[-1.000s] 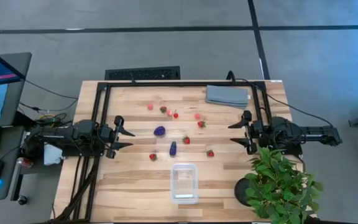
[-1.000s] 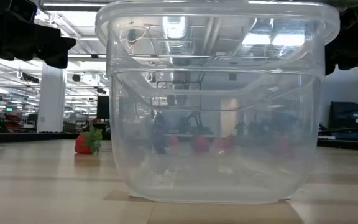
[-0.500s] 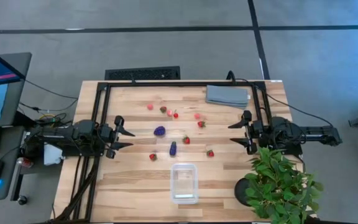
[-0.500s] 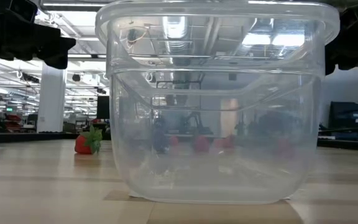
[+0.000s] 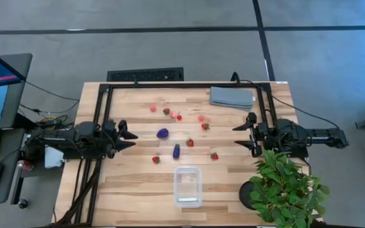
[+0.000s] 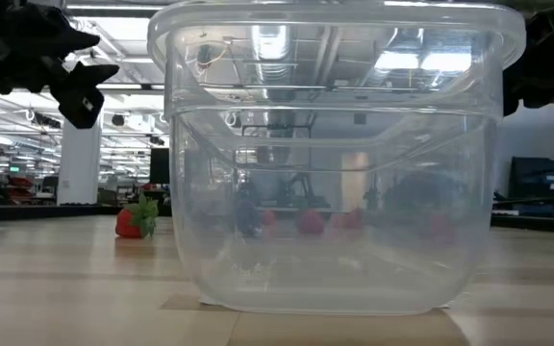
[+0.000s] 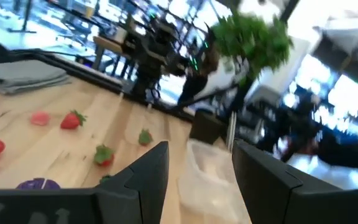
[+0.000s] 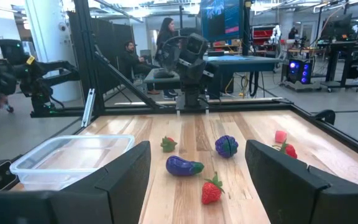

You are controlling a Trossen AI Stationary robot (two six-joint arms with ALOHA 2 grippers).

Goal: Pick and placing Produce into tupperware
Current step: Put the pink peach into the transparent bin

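From where I sit, nothing has gone in yet. The small clear plastic rectangular tupperware [image 5: 187, 186] sits at the near edge of the pale wooden desk [image 5: 132, 183], between the two arms, and I see no fruit inside it: in the low view its walls [image 6: 335, 163] show only reddish shapes standing on the desk behind it.

All the produce lies loose on the desk, apart from the container. I count a red strawberry piece [image 5: 156, 159] and another red one [image 5: 214, 156] nearest the tupperware, the elongated dark purple piece [image 5: 176, 151] between them, the roundish dark purple piece [image 5: 163, 133] a little farther up, a red piece [image 5: 189, 142] beside it, and a scatter of pink, red and brownish pieces [image 5: 170, 113] toward the far side. So the whole job is left, piece by piece.

My left claw [image 5: 127, 134] hangs at the left side of the desk, released and holding nothing; in its wrist view the fingers [image 7: 143, 177] stand apart with the tupperware [image 7: 207, 174] seen between them. My right claw [image 5: 241, 135] waits at the right side, also released and empty, just beside the green leafy potted plant [image 5: 284, 187]. A folded grey cloth [image 5: 232, 97] lies at the far right corner, well apart from the fruit.

I judge the roundish purple piece is the left arm's closest first pick.
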